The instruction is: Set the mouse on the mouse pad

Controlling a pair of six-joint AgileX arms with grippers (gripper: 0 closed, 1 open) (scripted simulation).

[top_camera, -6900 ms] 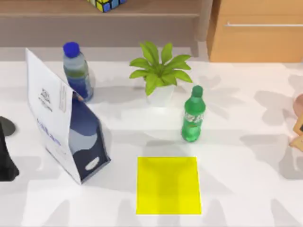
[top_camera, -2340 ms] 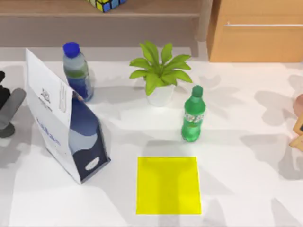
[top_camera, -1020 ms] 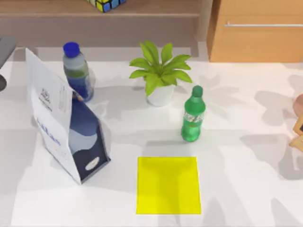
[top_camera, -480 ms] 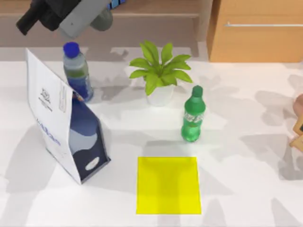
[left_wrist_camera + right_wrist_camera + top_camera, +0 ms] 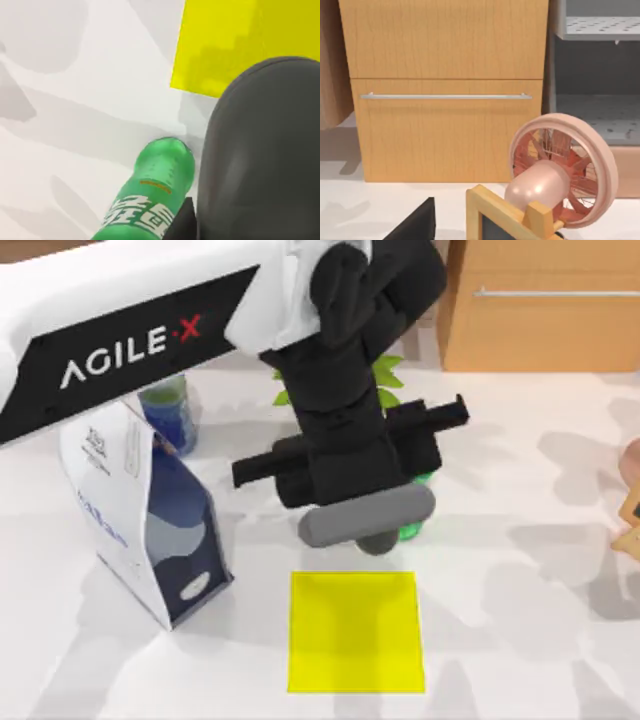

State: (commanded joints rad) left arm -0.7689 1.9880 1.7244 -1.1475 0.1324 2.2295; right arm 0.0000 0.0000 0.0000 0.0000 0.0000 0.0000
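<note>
- The left claw is closed on the mouse, carried directly beneath it.
- The mouse pad lies just ahead of the claw, and the green bottle is close beside it.
- We judge the mouse light, rigid and slick; grip its flanks.
- The right arm is parked by the fan.

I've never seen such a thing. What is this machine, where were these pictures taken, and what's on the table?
This is a two-armed AgileX robot. One camera looks down from above; each wrist carries another. The left arm reaches over the table; its pincer holds a dark grey mouse just short of the yellow mouse pad, beside a green bottle. Nearby stand a blue bottle, a potted plant and a paper bag. The right arm is parked at the right, its camera facing a pink fan and wooden cabinet.
</note>
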